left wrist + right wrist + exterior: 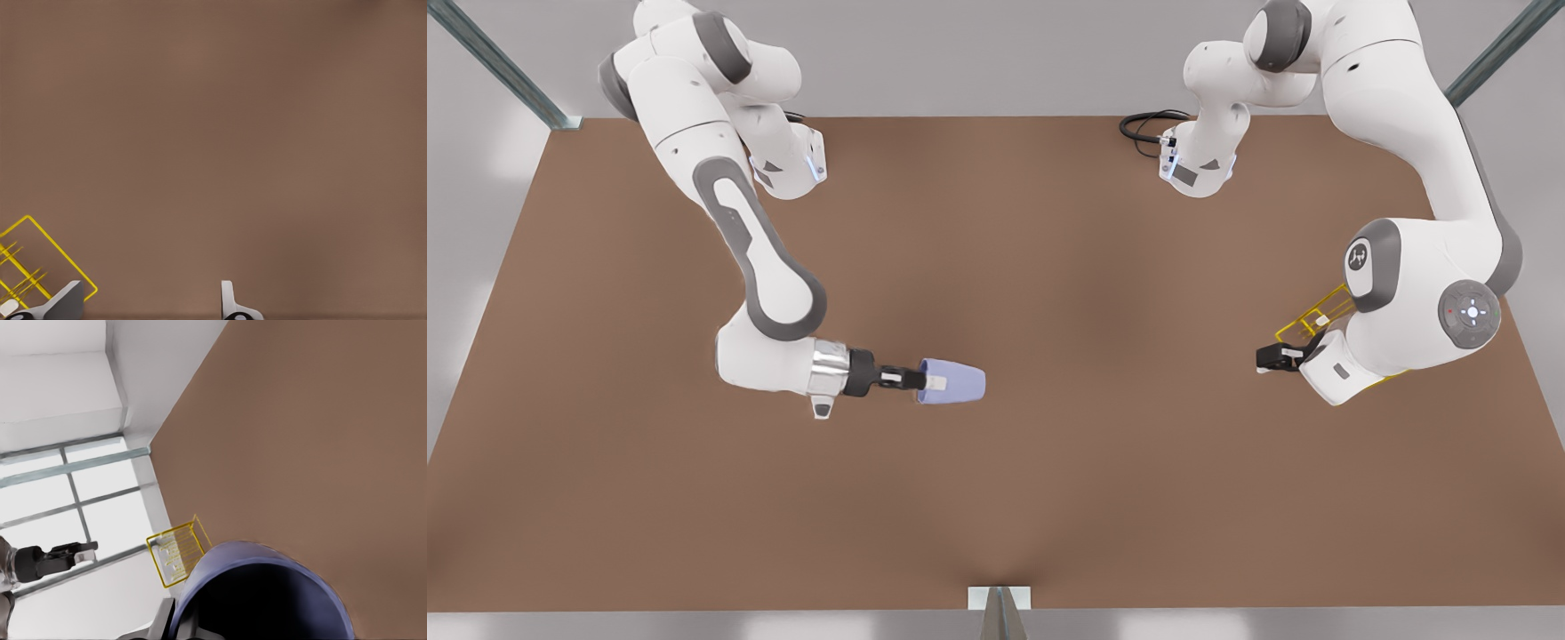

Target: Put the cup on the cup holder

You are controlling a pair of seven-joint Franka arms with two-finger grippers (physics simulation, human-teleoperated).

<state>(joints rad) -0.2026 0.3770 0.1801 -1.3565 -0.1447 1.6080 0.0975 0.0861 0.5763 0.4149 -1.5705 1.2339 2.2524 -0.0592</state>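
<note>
The lavender-blue cup (pixel 960 384) lies on its side in mid-air, left of centre in the front view, its rim toward the wrist. My right gripper (pixel 927 380) is shut on the cup's rim wall. Seen from the right wrist, the cup's (pixel 260 587) dark opening sits close up. The yellow wire cup holder (pixel 1316 316) stands at the front view's right, partly hidden behind the arm there. My left gripper (pixel 1272 358) hovers just beside the cup holder (pixel 40 260), open (pixel 147 301) with nothing between its fingers. The right wrist view has the cup holder (pixel 177 557) far off.
The brown table (pixel 1049 498) spreads wide between the two arms. A black cable (pixel 1143 124) loops at the back edge near one arm's base. Metal frame posts (pixel 507 71) stand at the back corners, and a bracket (pixel 999 600) sits on the front edge.
</note>
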